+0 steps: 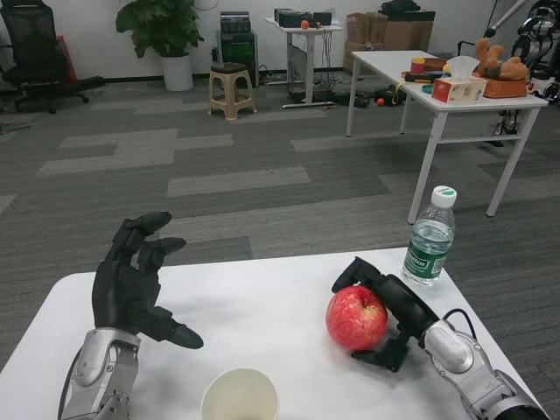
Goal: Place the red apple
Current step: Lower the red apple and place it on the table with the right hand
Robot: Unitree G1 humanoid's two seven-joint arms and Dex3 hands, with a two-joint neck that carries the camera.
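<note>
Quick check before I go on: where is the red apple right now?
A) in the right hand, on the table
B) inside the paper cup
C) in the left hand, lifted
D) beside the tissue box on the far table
A: the right hand wraps the apple low on the table; the left hand is open and holds nothing, and the cup looks empty.

I see grey carpet tiles (pixel 236 166) across the floor. By the far white wall (pixel 96 26): a black office chair (pixel 35 48), potted plant (pixel 166 39), beige plastic stool (pixel 232 87), and white desk (pixel 306 52). At right, a white table (pixel 455 105) bears a tissue box (pixel 459 86).
</note>
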